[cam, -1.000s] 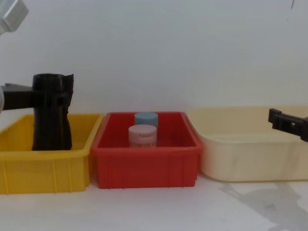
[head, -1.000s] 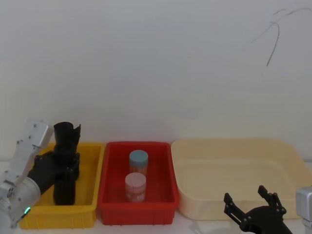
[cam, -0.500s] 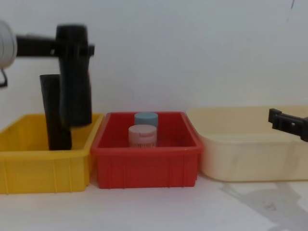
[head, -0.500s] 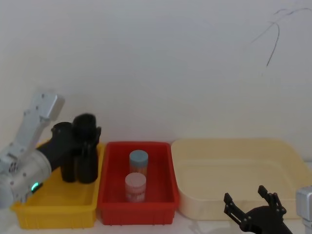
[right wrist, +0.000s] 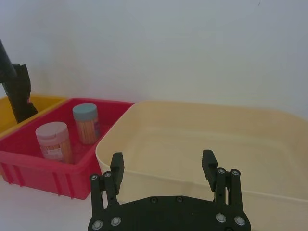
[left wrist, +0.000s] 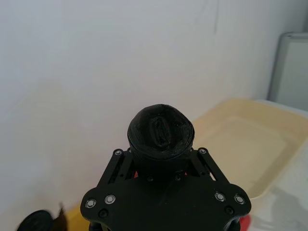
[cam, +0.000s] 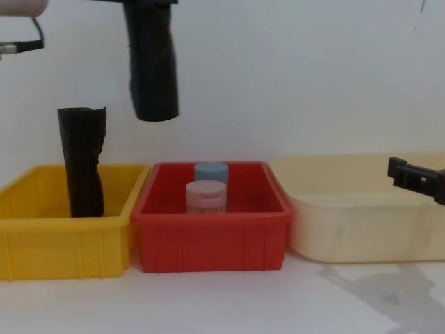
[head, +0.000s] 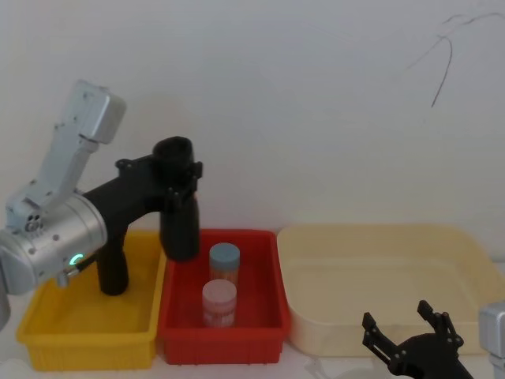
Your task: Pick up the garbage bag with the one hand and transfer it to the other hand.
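The left hand [head: 177,177] grips the thick black crinkly plastic garbage bag [head: 181,229], aloft over the surface's left half. Pickup looks done. Next, the handover needs the right hand [head: 404,322], fingers spread at the front right corner, brought up to it. Two black rolls, counting the slimmer ragged-topped roll [cam: 82,163]; three bins; two jars.

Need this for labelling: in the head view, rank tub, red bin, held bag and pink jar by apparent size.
1. tub
2. red bin
3. bag, held up, perhaps enlarged by nearness
4. pink jar
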